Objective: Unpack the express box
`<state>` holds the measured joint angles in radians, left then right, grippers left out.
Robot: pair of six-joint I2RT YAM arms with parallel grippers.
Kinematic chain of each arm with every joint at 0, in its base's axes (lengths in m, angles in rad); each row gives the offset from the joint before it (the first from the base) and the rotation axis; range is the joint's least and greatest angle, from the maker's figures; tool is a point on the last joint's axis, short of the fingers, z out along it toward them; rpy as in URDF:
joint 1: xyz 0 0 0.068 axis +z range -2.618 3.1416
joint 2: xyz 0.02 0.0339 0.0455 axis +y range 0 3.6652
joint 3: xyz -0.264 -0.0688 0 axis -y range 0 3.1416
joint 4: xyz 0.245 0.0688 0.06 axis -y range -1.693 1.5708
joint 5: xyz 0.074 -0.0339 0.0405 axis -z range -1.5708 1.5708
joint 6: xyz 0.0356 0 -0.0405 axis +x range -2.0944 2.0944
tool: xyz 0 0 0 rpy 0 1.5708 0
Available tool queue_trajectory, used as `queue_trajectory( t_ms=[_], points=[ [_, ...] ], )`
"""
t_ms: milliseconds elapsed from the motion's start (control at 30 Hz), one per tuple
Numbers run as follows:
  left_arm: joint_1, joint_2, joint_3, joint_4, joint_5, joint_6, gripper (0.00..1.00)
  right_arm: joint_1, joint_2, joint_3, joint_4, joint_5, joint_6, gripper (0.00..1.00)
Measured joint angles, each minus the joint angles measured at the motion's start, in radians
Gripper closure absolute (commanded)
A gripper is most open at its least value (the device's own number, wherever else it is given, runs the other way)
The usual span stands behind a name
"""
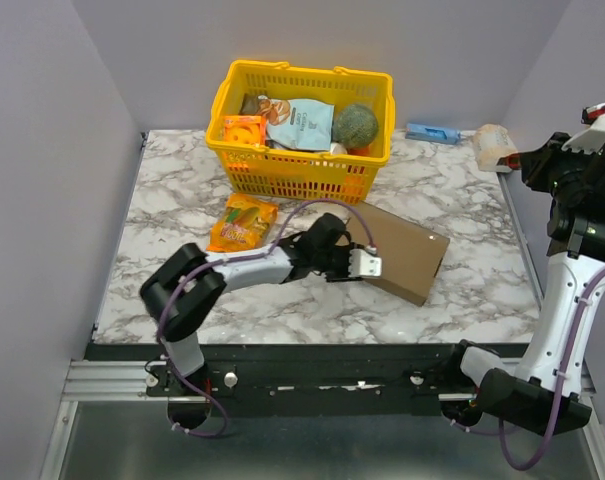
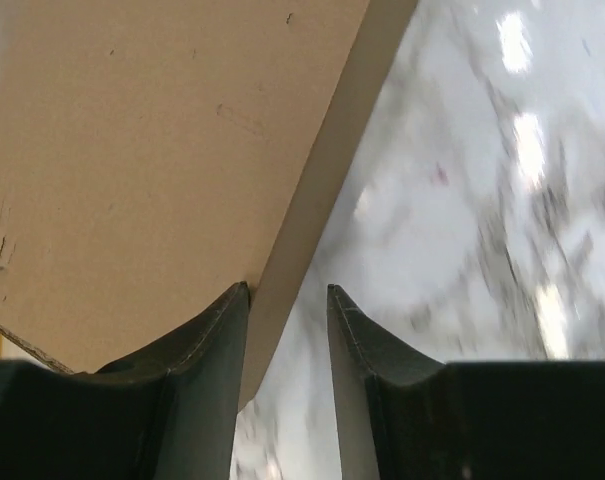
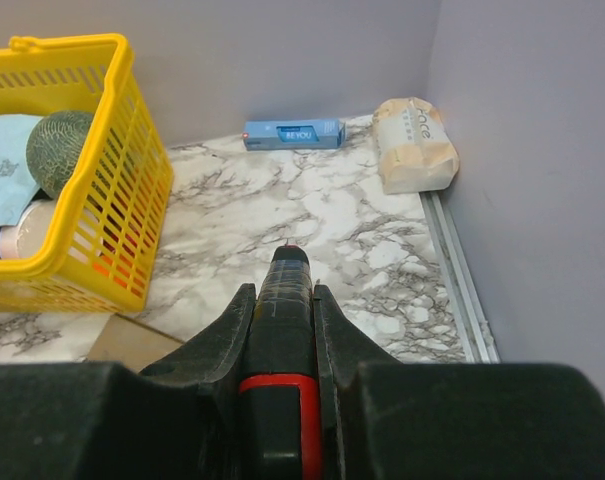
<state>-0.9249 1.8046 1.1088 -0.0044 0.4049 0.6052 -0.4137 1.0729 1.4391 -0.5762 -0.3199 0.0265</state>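
Note:
The express box (image 1: 407, 255), a flat brown cardboard mailer, lies closed on the marble table in front of the basket. It fills the upper left of the left wrist view (image 2: 152, 150). My left gripper (image 1: 367, 265) is at the box's near left edge, narrowly open. In the left wrist view (image 2: 287, 288) one finger lies over the box top and the other over the table, with the box's side wall between them. My right gripper (image 1: 534, 165) is raised at the far right, shut on a black and red cutter (image 3: 290, 262).
A yellow basket (image 1: 292, 175) with several goods stands at the back, also in the right wrist view (image 3: 122, 200). An orange snack bag (image 1: 242, 222) lies left of the box. A blue carton (image 3: 292, 133) and a beige pack (image 3: 414, 145) lie at the back right.

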Motion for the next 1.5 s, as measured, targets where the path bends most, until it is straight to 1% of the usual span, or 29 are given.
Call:
queue_trajectory(
  t_ms=[100, 133, 233, 300, 367, 500, 633, 667, 767, 800, 867, 967, 1000, 1100, 1200, 1333, 1500],
  points=[
    [0.058, -0.188, -0.199, -0.031, 0.032, 0.135, 0.54, 0.0, 0.001, -0.011, 0.003, -0.016, 0.001, 0.99],
    [0.061, -0.223, -0.222, -0.062, 0.033, 0.153, 0.54, 0.0, 0.001, -0.015, 0.005, -0.023, 0.001, 0.99],
    [0.04, -0.242, -0.199, -0.14, 0.034, 0.161, 0.49, 0.0, 0.001, -0.028, 0.01, -0.04, -0.002, 1.0],
    [0.024, -0.24, -0.161, -0.158, 0.033, 0.102, 0.48, 0.0, 0.0, -0.042, 0.015, -0.053, -0.01, 1.0],
    [0.01, -0.233, -0.108, -0.152, 0.023, 0.012, 0.47, 0.0, 0.0, -0.065, 0.022, -0.071, -0.032, 1.0],
    [-0.026, -0.167, 0.074, -0.089, -0.021, -0.172, 0.46, 0.0, -0.005, -0.131, 0.031, -0.091, -0.098, 1.0],
    [-0.1, -0.032, 0.291, -0.043, -0.051, -0.301, 0.46, 0.0, -0.008, -0.169, 0.029, -0.085, -0.134, 0.99],
    [-0.115, 0.002, 0.336, -0.035, -0.056, -0.321, 0.43, 0.0, -0.011, -0.173, 0.029, -0.081, -0.14, 1.0],
    [-0.177, 0.121, 0.458, -0.01, -0.13, -0.374, 0.41, 0.0, -0.024, -0.175, 0.033, -0.06, -0.147, 1.0],
    [-0.2, 0.16, 0.484, -0.005, -0.178, -0.393, 0.4, 0.0, -0.03, -0.175, 0.036, -0.05, -0.147, 1.0],
    [-0.232, 0.215, 0.505, 0.005, -0.275, -0.42, 0.39, 0.0, -0.038, -0.174, 0.038, -0.035, -0.143, 0.99],
    [-0.27, 0.261, 0.494, 0.003, -0.383, -0.438, 0.39, 0.0, -0.043, -0.174, 0.042, -0.024, -0.135, 0.99],
    [-0.286, 0.274, 0.458, -0.006, -0.441, -0.437, 0.39, 0.0, -0.043, -0.172, 0.044, -0.023, -0.13, 1.0],
    [-0.288, 0.272, 0.435, -0.021, -0.463, -0.43, 0.39, 0.0, -0.041, -0.172, 0.045, -0.024, -0.127, 1.0],
    [-0.288, 0.25, 0.377, -0.014, -0.475, -0.404, 0.42, 0.0, -0.031, -0.172, 0.05, -0.034, -0.12, 1.0],
    [-0.281, 0.151, 0.254, -0.029, -0.473, -0.354, 0.44, 0.0, -0.009, -0.172, 0.064, -0.069, -0.113, 0.99],
    [-0.255, -0.039, 0.027, -0.044, -0.407, -0.295, 0.46, 0.0, 0.021, -0.172, 0.082, -0.122, -0.113, 1.0]
  ],
)
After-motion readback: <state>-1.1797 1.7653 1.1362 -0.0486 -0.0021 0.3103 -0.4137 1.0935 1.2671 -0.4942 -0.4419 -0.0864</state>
